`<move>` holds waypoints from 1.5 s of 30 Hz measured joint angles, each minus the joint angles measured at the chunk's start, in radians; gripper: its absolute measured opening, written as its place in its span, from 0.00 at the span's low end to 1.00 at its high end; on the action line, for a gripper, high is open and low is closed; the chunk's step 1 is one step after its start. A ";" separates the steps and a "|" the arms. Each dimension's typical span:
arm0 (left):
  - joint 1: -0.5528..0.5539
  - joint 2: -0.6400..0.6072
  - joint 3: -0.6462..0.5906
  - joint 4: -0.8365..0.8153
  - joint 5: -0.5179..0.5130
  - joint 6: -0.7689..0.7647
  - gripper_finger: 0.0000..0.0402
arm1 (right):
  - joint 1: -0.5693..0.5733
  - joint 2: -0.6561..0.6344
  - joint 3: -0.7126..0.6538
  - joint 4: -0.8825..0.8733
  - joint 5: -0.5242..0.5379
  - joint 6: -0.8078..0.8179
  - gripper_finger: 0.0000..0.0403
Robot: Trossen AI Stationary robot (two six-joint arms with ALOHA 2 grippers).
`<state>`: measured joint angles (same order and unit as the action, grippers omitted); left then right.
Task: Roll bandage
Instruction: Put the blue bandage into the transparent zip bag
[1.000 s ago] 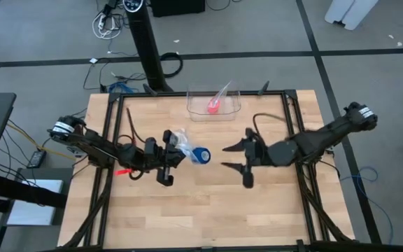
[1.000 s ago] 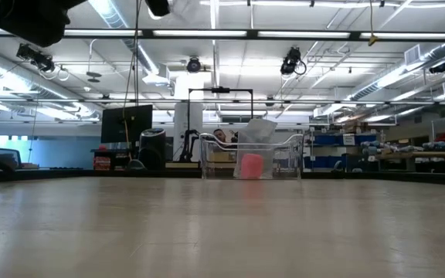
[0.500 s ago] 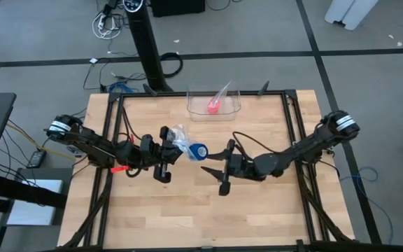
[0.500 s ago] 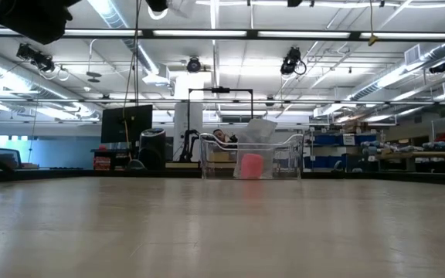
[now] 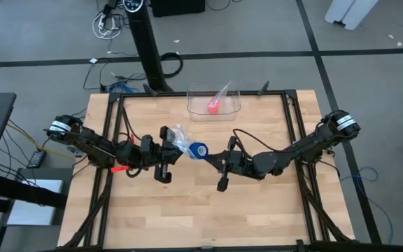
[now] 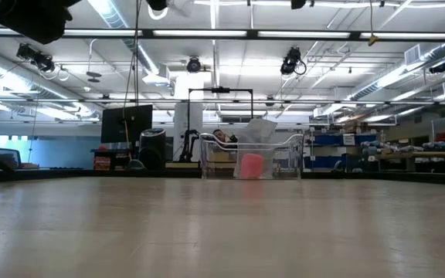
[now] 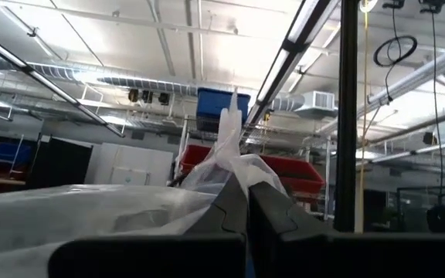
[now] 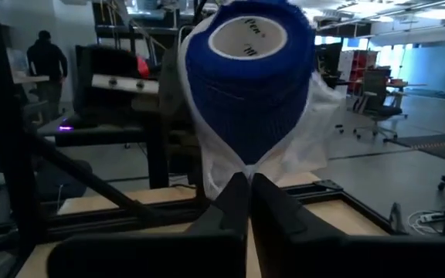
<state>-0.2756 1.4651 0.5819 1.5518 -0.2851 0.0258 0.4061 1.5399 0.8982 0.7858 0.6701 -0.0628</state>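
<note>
- The bandage (image 5: 199, 150) is a bright blue roll, held up above the middle of the desk (image 5: 208, 217) inside a clear plastic bag (image 5: 179, 138), between the two tools.
- In the right wrist view the bandage (image 8: 249, 77) shows as a tight wound roll with a white core, bag film wrapped round its lower half.
- Left tool (image 5: 165, 152): fingers pressed together, pinching the bag's bunched plastic; left wrist view shows film (image 7: 114, 216) bunched at the closed fingers.
- Right tool (image 5: 212, 158): fingers closed just under the roll, pinching the bag film (image 8: 242, 174) there, not the blue fabric itself as far as I can tell.
- Handling guess: the roll looks light, soft and squeezable, not fragile; the fabric likely grips itself, so it should not slide much.
- The bag looks thin and slippery; pulling on film may let the roll drop out or shift.
- Better hold is probably across the roll's sides or a loose end, once it is out of the bag; no free end is visible now.
- Containers: a clear bin (image 5: 214, 103) sits at the far edge of the desk, with a small pink-red roll (image 5: 213, 106) and some clear plastic in it.
- Low view shows the same bin (image 6: 251, 158) with the pink roll inside; no arms reach near it.
</note>
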 joint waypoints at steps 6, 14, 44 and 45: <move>0.000 0.000 -0.022 -0.051 0.003 0.016 0.01 | 0.034 -0.118 0.000 -0.187 0.057 -0.011 0.01; -0.001 0.000 -0.033 -0.155 -0.015 0.023 0.01 | 0.072 -0.225 0.000 -0.325 0.097 -0.019 0.00; -0.021 -0.307 0.046 -0.816 -0.042 0.027 0.27 | 0.069 -0.366 0.000 -0.552 0.100 0.061 0.00; -0.022 -0.317 0.055 -0.845 -0.043 0.047 0.29 | 0.069 -0.366 0.000 -0.556 0.100 0.063 0.00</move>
<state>-0.2974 1.1481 0.6369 0.7072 -0.3285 0.0726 0.4751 1.1736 0.8978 0.2301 0.7701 0.0002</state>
